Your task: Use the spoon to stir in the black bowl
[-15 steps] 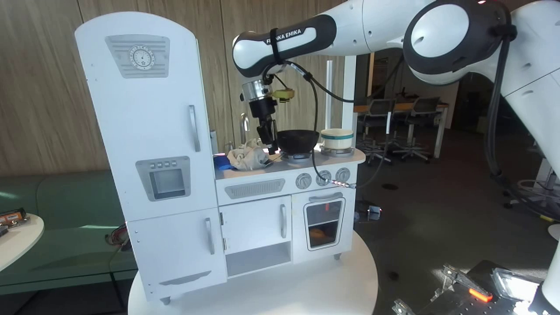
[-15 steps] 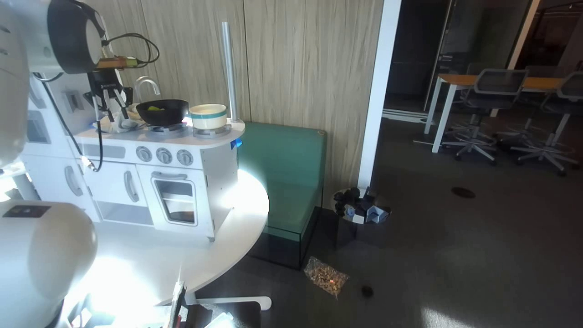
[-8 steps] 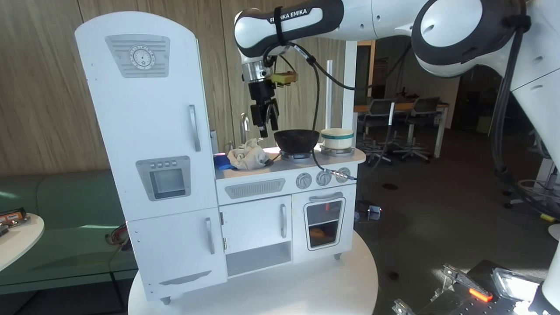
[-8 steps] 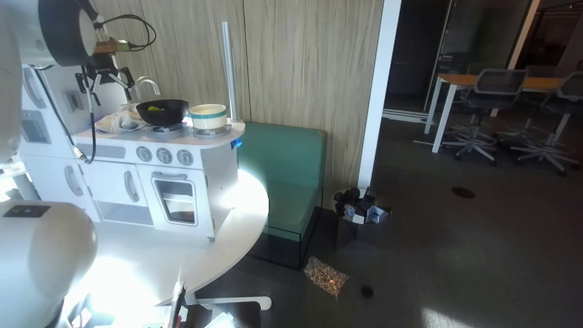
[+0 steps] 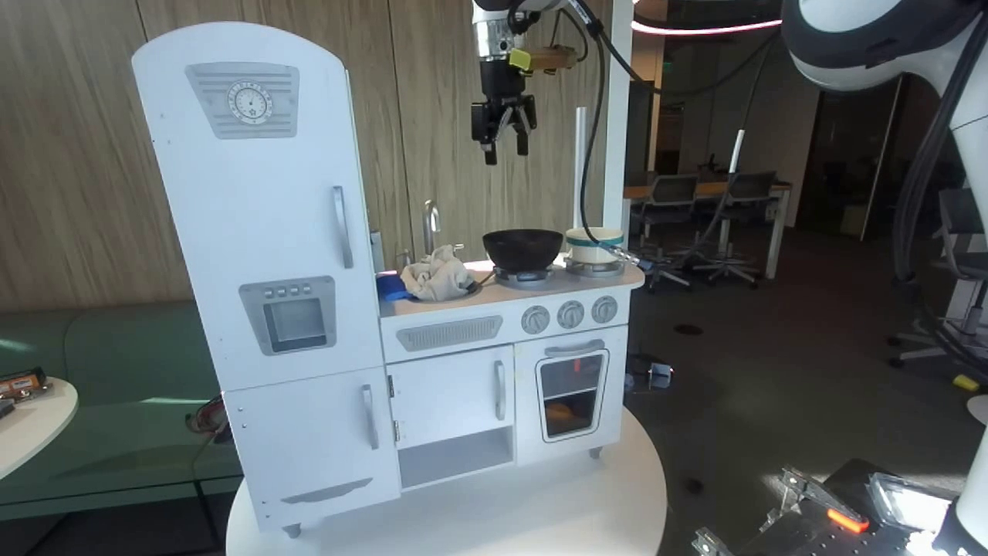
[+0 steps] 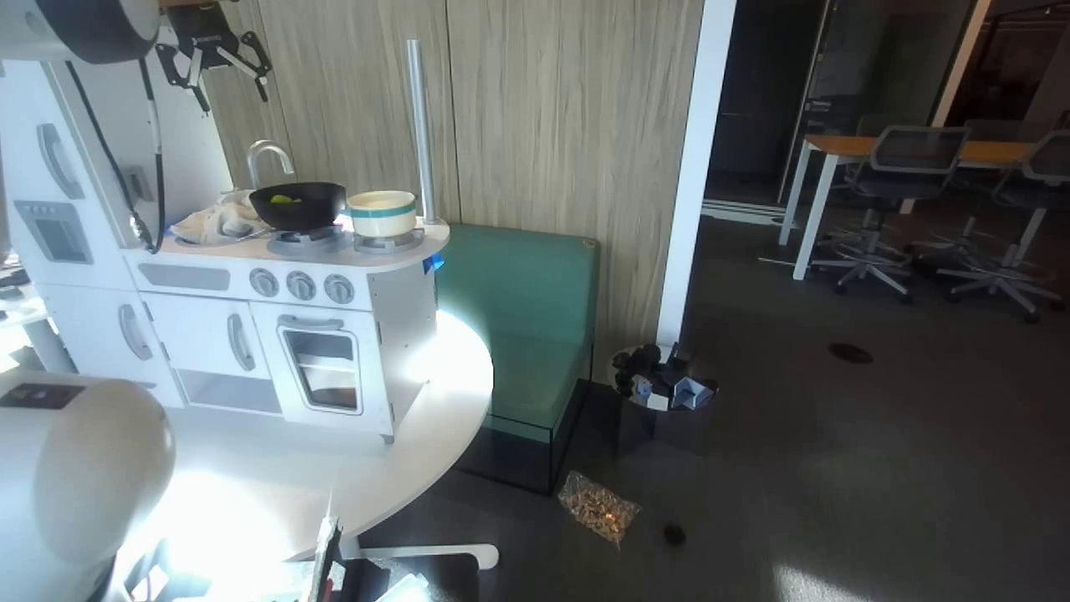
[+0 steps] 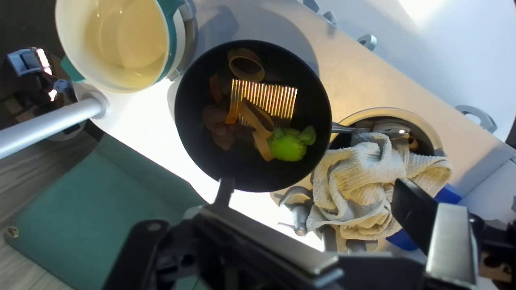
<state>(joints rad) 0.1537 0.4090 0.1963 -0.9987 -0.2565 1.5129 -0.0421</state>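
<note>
Over toy kitchen (image 5: 449, 394), hovering with 2 fingers (image 7: 415, 213) apart, well above black bowl (image 5: 523, 250) on burner (image 5: 526, 283) and spoon (image 7: 351, 129) partly in sink (image 7: 389, 112).

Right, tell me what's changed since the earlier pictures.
The black two-fingered hand climbed from low beside the round black bowl, drifting rightward in an exterior view, and opened wider; nothing is in it now. Whether it let go of the slim silver metal spoon isn't clear. The bowl, the crumpled beige cloth and the round white pot with the teal band stayed put.
</note>
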